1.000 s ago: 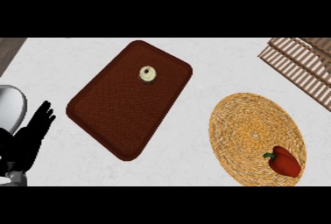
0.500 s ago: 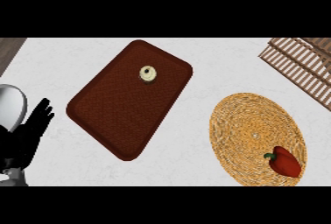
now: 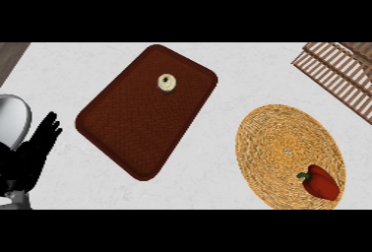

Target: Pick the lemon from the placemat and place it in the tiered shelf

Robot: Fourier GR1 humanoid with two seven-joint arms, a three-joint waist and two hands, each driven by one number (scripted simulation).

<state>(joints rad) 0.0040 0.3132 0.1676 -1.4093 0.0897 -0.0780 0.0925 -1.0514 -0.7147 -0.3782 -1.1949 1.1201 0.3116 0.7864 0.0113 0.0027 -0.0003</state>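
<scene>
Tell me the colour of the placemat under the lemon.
Dark reddish-brown, finely textured placemat beneath the pale lemon; it shows in the head view.

Woven mat (image 3: 287, 147) lying on white counter (image 3: 218, 187), right side. Red pepper (image 3: 320, 181) sitting on mat's lower right part, stem pointing left. Grey strip (image 3: 11, 56) showing at upper left corner.

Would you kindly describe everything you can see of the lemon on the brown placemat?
The lemon is small, pale yellow and roundish, seen from above with a darker spot at its middle that looks like its end, so it seems to point up. It rests on the dark brown, rounded rectangular placemat, in the mat's upper part, near the far right corner. A thin shadow shows under its lower edge. Nothing else touches it: the left hand rests open at the view's left edge, well apart from it.
</scene>
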